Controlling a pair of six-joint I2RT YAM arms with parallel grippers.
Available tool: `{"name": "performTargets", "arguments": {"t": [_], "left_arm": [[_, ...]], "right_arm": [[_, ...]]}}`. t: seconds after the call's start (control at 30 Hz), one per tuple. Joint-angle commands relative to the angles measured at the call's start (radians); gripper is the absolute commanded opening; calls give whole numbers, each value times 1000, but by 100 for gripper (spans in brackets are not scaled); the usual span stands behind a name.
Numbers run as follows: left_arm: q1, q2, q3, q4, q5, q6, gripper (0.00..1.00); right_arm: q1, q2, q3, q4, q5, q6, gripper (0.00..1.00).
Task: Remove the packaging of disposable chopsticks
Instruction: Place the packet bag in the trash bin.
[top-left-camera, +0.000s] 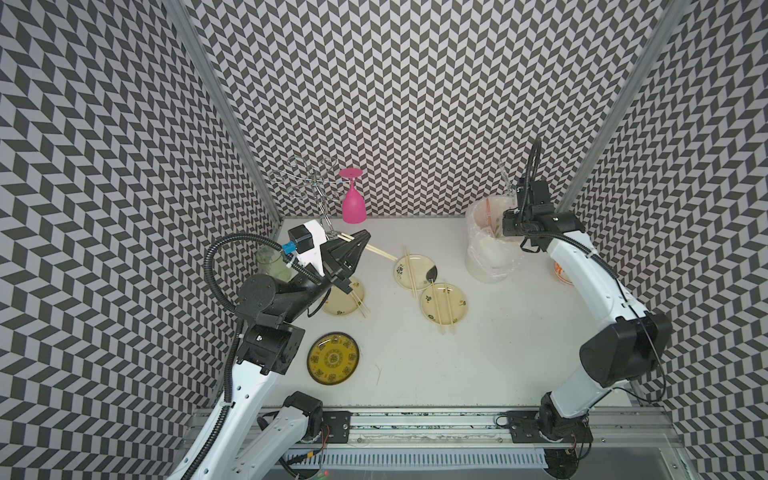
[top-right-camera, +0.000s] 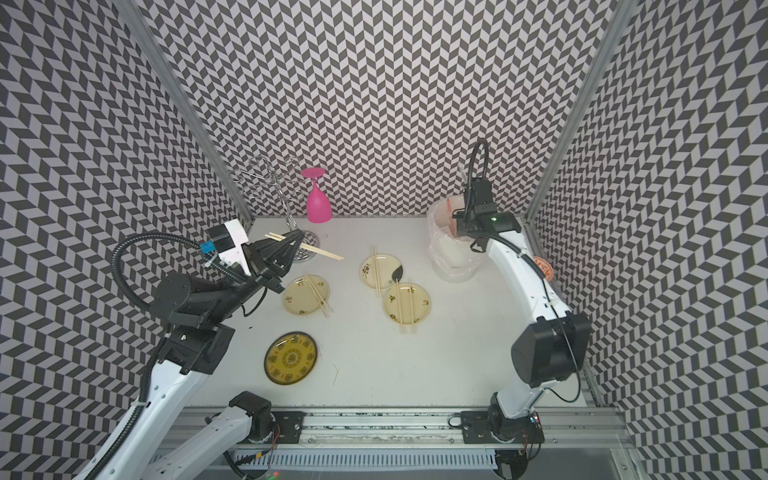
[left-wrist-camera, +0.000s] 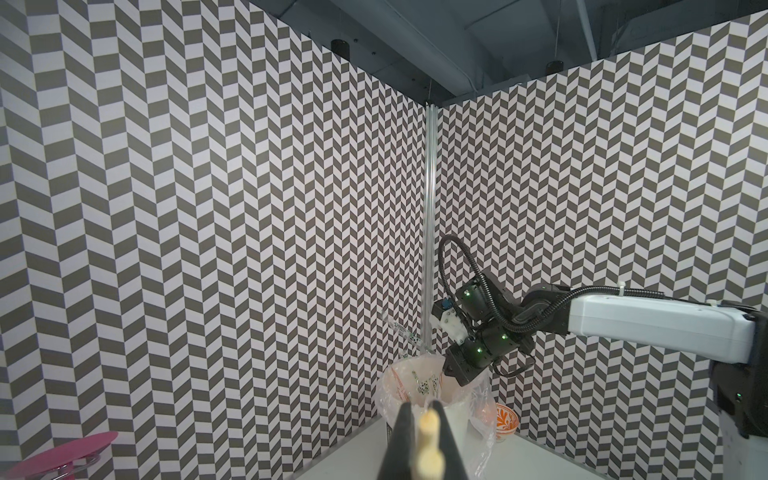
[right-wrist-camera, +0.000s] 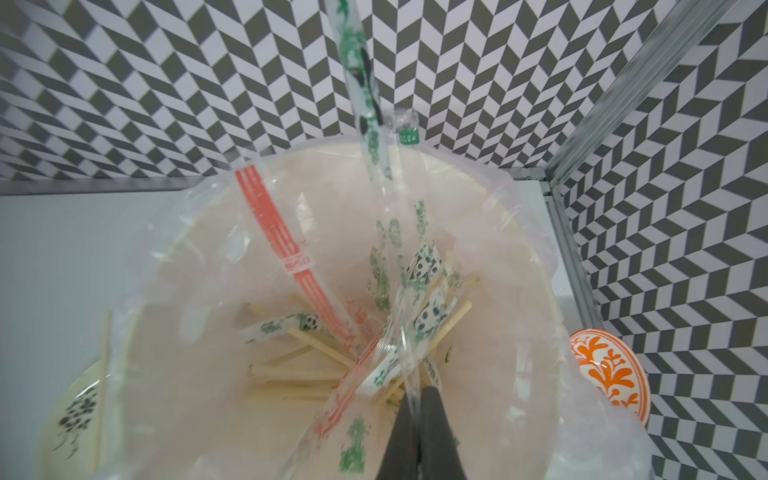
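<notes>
My left gripper (top-left-camera: 360, 242) hangs in the air at the back left, shut on a bare pair of disposable chopsticks (top-left-camera: 383, 252) that juts out on both sides of the jaws. In the left wrist view the stick ends (left-wrist-camera: 428, 424) sit between the fingers. Over the bag-lined bin (top-left-camera: 484, 257) at the back right, my right gripper (right-wrist-camera: 419, 392) is shut on a clear green-printed sleeve of packaging (right-wrist-camera: 370, 124). The sleeve stands up above the bin rim (top-left-camera: 504, 176). Inside the bin lie more sleeves, one red-printed (right-wrist-camera: 270, 224), and some sticks.
Three pale plates (top-left-camera: 457, 305) (top-left-camera: 399, 272) (top-left-camera: 336, 307) each carry bare chopsticks. A yellow patterned plate (top-left-camera: 333, 358) lies near the left arm. A pink goblet (top-left-camera: 353, 203) hangs on a wire rack, and an orange-patterned bowl (right-wrist-camera: 611, 370) sits beside the bin.
</notes>
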Motion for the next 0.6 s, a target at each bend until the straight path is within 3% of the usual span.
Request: {"name": "performTargets", "arguments": {"t": [0.0,0.2,0.43,0.57], "left_arm": [[-15,-10,-9,-12,-16,12,0],[-43,-27,-9,-35,-41,36,0],[-82,-48,-6,-70,-86,79,0],[-99,-55,-7,-75,-96,88,0]], "right_arm": [[-4,-115,-45,27,-99,36,0],[-7,-113,-43,-83,-79,57,0],[-7,-44,-25,-152,45,52,0],[-7,9,34,-190,55,50,10]]}}
